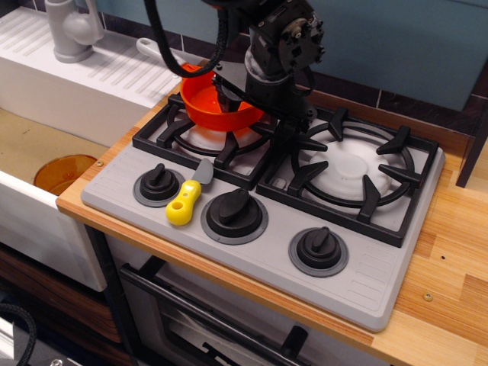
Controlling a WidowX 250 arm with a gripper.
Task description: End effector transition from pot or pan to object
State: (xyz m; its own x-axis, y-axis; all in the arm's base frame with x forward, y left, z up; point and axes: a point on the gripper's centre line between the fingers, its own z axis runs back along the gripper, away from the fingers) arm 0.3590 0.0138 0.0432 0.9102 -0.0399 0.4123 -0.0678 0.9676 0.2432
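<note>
The orange saucepan [217,107] stands on the left burner grate [191,137], with its light-grey handle [155,50] pointing to the back left. My black gripper [255,110] hangs over the pan's right side. One dark finger [226,94] is inside the bowl and the other [287,126] is outside the rim, so the jaws stand apart and hold nothing. The yellow-handled toy utensil [184,203] lies on the grey stove panel between the left and middle knobs, in front of and to the left of the gripper, with its grey blade [203,172] pointing back.
Three black knobs [158,183] [234,213] [319,248] line the stove's front. The right burner [354,164] is bare. An amber round dish [64,172] sits low at the left. A white drainer with a faucet [72,30] stands at the back left. The wooden counter edge [450,282] is at the right.
</note>
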